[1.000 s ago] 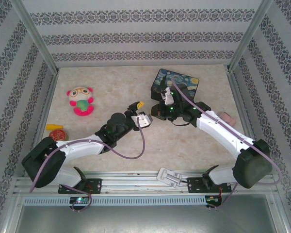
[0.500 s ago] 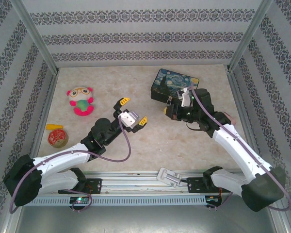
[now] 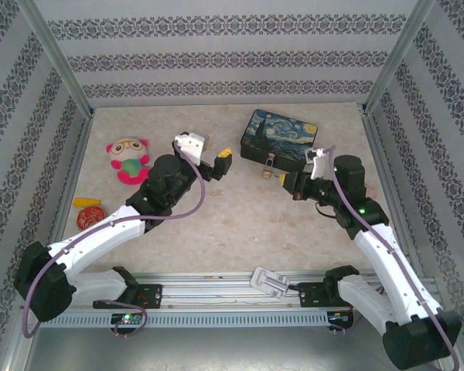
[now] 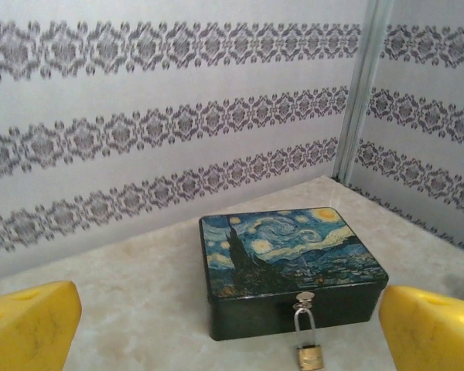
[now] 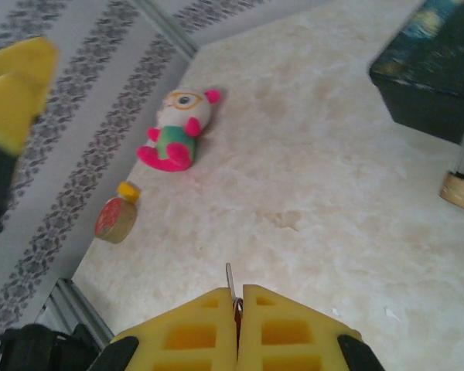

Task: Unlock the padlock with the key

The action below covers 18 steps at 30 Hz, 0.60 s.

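The padlock [image 4: 310, 355] hangs from the latch on the front of the tin box [image 4: 286, 255], its body down at the table [image 4: 139, 309], facing both arms. The right gripper [image 5: 237, 297] is clenched on the key [image 5: 229, 277], with the blade poking forward, ready to aim at the keyhole. The left gripper [image 4: 230, 328] is spread wide and faces the padlock, probably to steady it.

Back right on the table [image 3: 240, 224]: tin box [image 3: 282, 135], padlock [image 3: 270, 165] at its near face (hung from the hasp). Far left: plush toy [image 3: 128, 159], disc [image 3: 90, 217] nearer the front.
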### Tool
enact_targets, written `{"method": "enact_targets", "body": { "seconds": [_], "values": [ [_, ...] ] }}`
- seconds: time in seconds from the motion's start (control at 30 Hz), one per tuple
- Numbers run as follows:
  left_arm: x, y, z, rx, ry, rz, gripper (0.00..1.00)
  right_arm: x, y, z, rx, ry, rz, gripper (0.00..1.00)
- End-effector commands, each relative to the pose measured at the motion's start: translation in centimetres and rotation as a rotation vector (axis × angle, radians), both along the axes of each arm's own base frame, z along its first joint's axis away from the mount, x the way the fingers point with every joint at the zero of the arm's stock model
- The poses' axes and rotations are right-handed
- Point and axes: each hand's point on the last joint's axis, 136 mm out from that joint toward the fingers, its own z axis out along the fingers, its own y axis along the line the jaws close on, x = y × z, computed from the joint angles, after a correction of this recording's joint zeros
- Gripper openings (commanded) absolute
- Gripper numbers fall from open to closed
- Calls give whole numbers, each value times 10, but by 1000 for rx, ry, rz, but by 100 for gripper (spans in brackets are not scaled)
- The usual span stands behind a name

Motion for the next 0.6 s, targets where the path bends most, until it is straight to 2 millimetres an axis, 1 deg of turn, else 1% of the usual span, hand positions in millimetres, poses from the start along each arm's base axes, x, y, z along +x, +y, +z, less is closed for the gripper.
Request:
{"method": "enact_targets", "body": {
  "seconds": [0.0, 0.17, 0.23, 0.33, 0.4, 0.57],
  "values": [
    [8, 6, 2, -172, 125, 4, 99, -18, 10, 27, 30, -195, 126, 0],
    [24, 26, -2, -348, 217, 9, 99, -37, 15, 43, 66, -273, 200, 0],
    [28, 31, -5, -377, 235, 13, 99, -45, 19, 48, 88, -279, 246, 0],
    [30, 34, -8, -365, 239, 20, 99, -53, 24, 54, 123, -281, 296, 0],
    [30, 34, -9, -351, 245, 20, 99, -54, 25, 57, 137, -282, 307, 0],
    [24, 30, -7, -329, 253, -19, 99, -57, 29, 64, 168, -299, 340, 0]
  ]
}}
